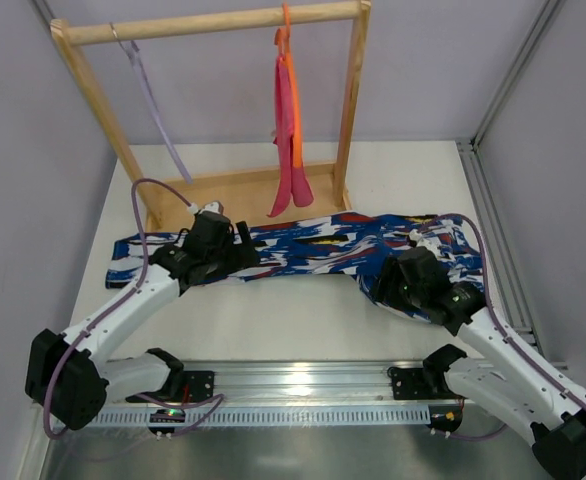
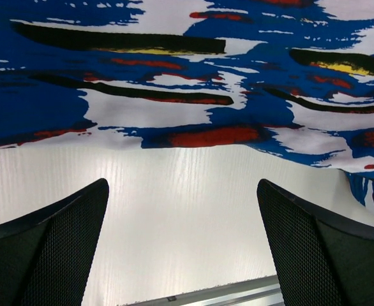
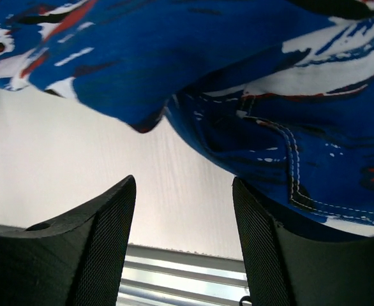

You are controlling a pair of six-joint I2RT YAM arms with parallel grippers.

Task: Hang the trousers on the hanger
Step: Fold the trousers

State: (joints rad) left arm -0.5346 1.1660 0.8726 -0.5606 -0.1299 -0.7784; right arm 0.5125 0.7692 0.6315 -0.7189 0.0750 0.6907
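Jaws of the left gripper [image 2: 182,185] stand spread wide, with only bare table [image 2: 180,242] between them, and they touch no cloth. From this pincer the trousers [image 1: 313,245] lie straight ahead at 12 o'clock. In the left wrist view their near edge runs just beyond the fingertips.

The right gripper [image 3: 184,182] is about half spread, with table showing in its gap. A stitched fold of the print meets the tip of its finger at 3 o'clock, but I cannot tell whether it presses there. Nothing is clamped.

Seen from above, the garment lies flat with its long axis running from 9 to 3 o'clock. The left arm is over the 9 o'clock part and the right arm is at the 3 o'clock end. The hanger [image 1: 153,95] hangs from the wooden rack [image 1: 213,22] at 11 o'clock, well apart from the cloth and nearer the left arm.

The next move is probably a grip on that near edge, so each pincer would need to advance toward 12 o'clock.
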